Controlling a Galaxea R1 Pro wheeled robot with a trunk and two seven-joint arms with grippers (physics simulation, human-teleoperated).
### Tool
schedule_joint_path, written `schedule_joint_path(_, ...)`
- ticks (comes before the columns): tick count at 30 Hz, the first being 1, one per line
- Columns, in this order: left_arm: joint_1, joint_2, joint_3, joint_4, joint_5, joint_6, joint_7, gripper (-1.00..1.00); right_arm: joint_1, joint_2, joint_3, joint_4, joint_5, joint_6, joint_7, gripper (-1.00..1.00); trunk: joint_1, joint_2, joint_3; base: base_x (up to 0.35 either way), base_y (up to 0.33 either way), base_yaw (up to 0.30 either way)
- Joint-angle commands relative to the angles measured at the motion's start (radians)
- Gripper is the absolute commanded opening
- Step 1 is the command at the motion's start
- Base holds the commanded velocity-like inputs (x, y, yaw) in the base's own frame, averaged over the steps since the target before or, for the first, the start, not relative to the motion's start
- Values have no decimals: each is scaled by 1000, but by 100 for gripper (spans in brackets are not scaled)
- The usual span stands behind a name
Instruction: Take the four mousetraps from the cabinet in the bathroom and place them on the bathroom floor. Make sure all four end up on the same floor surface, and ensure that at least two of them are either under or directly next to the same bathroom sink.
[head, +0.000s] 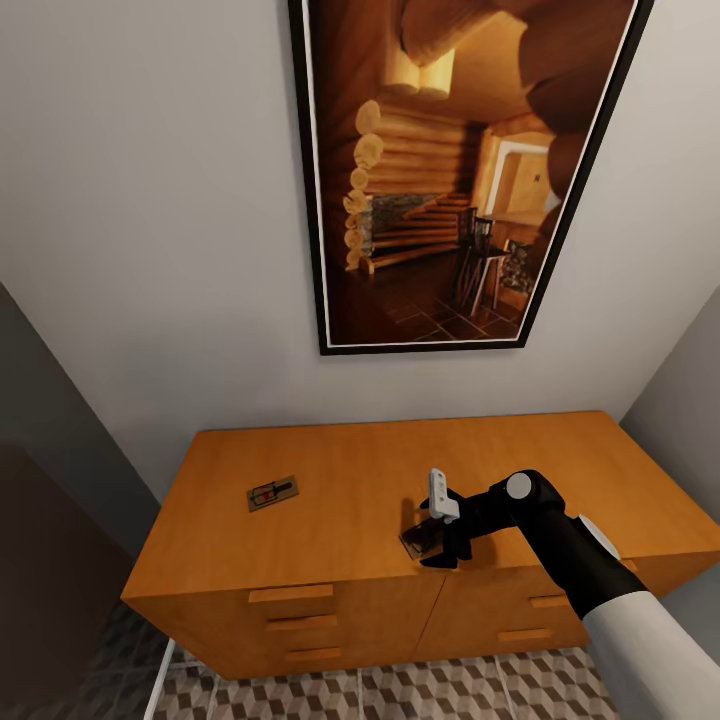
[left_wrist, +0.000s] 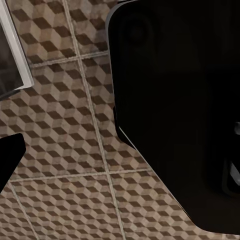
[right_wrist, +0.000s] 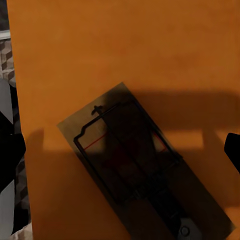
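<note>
Two mousetraps lie on top of the orange-brown cabinet (head: 330, 470). One mousetrap (head: 271, 494) rests alone toward the top's left side. The other mousetrap (head: 418, 540) lies near the front edge, directly under my right gripper (head: 434, 545). In the right wrist view this mousetrap (right_wrist: 145, 170) lies flat on the wood in the gripper's shadow. My right gripper (right_wrist: 120, 150) is open above it, one fingertip (right_wrist: 10, 150) at each side and nothing held. My left gripper (left_wrist: 120, 155) hangs open over the bathroom floor (left_wrist: 65, 125), holding nothing. The sink is out of view.
A large framed picture (head: 460, 170) hangs on the wall above the cabinet. Grey walls close in on both sides. Cube-patterned floor tiles (head: 400, 690) run in front of the drawers (head: 290, 622). A dark part of the robot (left_wrist: 185, 100) and a white edge (left_wrist: 12, 50) show in the left wrist view.
</note>
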Motion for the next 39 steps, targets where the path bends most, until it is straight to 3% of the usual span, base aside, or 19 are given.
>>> schedule_joint_path(1, -2, -1, -8, 4, 8, -8, 2, 100, -1, -1, 2, -2, 0, 10, 3, 100, 1, -2, -2, 0, 0, 0)
schedule_joint_path(39, -2, -1, -8, 5, 9, -8, 2, 100, -1, -5, 2, 62, 1, -5, -1, 100, 1, -2, -2, 0, 0, 0)
